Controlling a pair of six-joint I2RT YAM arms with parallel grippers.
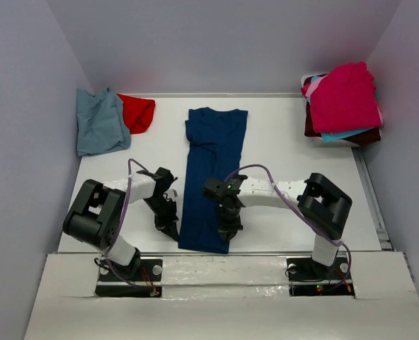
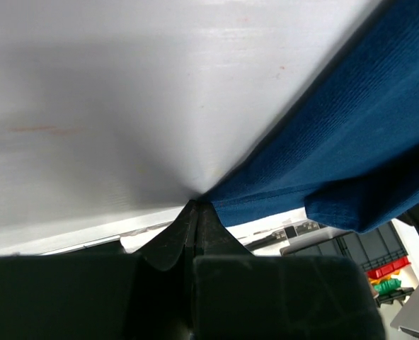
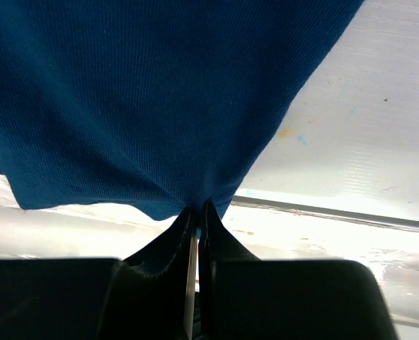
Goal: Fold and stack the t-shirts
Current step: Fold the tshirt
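The top camera sits high above and behind the two arm bases and looks down and forward. From far, it takes in the whole white bench point(image 1: 287, 142) and the walls around it. The left wrist camera sits just behind the left gripper point(image 2: 194, 205) and looks along its fingers, very close to the bench surface, at the near left corner of the navy t-shirt point(image 2: 351, 156). The right wrist camera looks in the same manner past the right gripper point(image 3: 199, 207), very near the near right corner of the same shirt. All three views share this near hem and the bench beside it.
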